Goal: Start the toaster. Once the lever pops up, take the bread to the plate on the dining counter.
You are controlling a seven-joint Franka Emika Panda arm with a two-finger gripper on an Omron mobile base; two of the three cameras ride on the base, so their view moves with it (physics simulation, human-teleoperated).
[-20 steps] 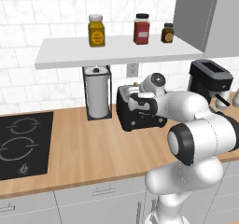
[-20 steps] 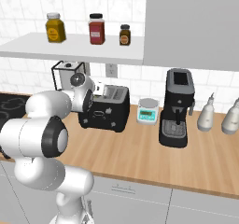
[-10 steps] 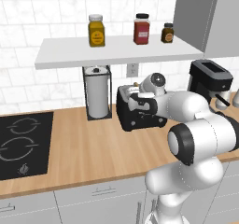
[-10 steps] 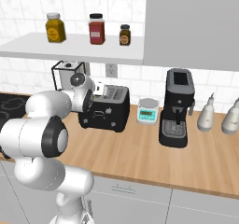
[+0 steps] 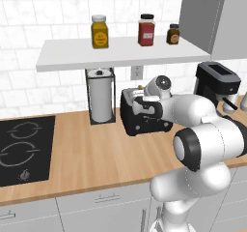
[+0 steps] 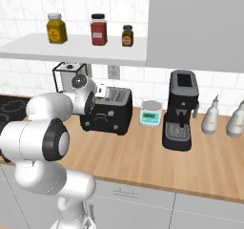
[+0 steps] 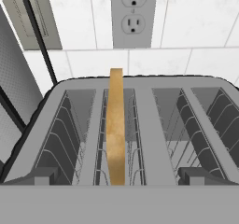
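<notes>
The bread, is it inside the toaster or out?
Inside. The bread stands on edge in the toaster, in the second slot from the left in the hand view, top poking out.

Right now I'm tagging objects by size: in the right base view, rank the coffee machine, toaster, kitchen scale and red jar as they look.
1. coffee machine
2. toaster
3. kitchen scale and red jar look alike; unranked.

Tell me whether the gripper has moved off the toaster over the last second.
No. In both base views the gripper sits at the same spot over the toaster, and its place against the paper towel holder is unchanged.
</notes>
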